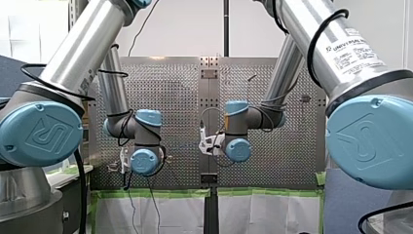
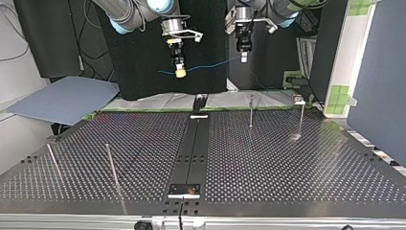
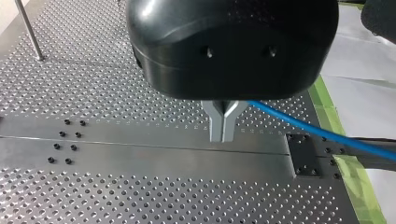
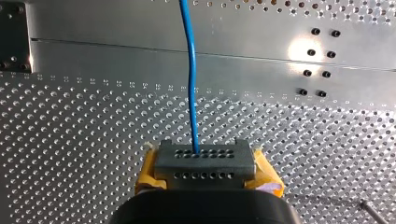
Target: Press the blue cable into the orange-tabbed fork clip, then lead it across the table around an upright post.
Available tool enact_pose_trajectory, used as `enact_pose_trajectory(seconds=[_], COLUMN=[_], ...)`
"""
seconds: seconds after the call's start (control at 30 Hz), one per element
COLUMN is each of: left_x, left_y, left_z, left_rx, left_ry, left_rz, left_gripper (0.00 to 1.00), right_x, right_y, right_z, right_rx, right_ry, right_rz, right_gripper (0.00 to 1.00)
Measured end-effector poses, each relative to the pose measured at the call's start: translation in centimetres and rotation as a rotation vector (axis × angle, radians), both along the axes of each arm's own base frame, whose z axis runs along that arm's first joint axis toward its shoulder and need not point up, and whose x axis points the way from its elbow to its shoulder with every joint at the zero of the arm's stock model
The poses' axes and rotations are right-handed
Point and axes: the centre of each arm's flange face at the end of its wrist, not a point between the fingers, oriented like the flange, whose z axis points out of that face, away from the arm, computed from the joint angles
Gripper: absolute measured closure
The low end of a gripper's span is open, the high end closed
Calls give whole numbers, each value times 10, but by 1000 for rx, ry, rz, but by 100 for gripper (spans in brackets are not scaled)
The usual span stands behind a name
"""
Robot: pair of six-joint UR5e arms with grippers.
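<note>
In the right wrist view a hard white glare spot burns on the metal surface (image 4: 299, 49). The top view is dimmer: black backdrop (image 2: 139, 67), dull sheen on the perforations, one small glint at the foot of the far right post (image 2: 301, 119). The front view is bright and even.

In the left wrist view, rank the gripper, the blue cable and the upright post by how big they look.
Largest: left gripper, though it is nearest the camera.
Then: blue cable.
Smallest: upright post, but it is farther away and partly cut off.
</note>
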Motion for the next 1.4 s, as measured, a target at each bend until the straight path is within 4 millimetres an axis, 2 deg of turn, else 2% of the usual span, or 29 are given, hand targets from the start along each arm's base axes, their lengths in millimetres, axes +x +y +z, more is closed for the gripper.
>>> enact_pose_trajectory(seconds=[0.13, 0.5, 0.87, 1.0, 1.13, 1.4], left_x=[0, 0, 0, 11, 25, 46], left_y=[0, 0, 0, -1, 1, 11], left_z=[0, 0, 0, -1, 6, 30], left_rx=[0, 0, 0, -10, -42, -122], left_ry=[0, 0, 0, -17, -39, -63], left_rz=[0, 0, 0, 0, 1, 7], left_gripper=[100, 100, 100, 100, 100, 100], right_x=[4, 36, 46, 43, 45, 57], right_y=[2, 23, 12, 3, -13, -33], right_z=[-3, -33, -65, -78, -70, -22], right_rx=[6, 63, 114, 131, 120, 72], right_ry=[8, 77, 151, 159, 98, -49], right_rz=[0, -6, -85, -118, -149, -123], right_gripper=[100, 100, 100, 100, 100, 100])
